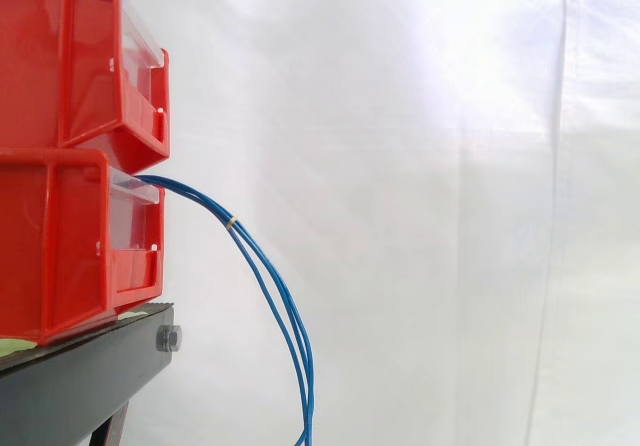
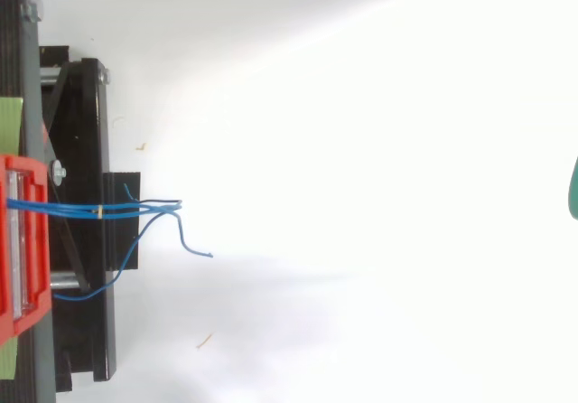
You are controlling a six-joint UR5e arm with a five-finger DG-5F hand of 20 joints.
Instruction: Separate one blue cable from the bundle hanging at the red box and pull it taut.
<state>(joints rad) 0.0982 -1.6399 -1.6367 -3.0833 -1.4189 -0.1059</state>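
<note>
Blue cables (image 2: 72, 208) hang well away to the left of the hand (image 2: 573, 191), which looks like a green bit at the right edge, and I cannot tell if it is open or holding anything. To do this well, it should reach below the yellow tie (image 1: 233, 223) and pick just 1 cable. From the side they droop down from the lower red box (image 1: 60, 236); from the top their loose ends spread apart.
</note>
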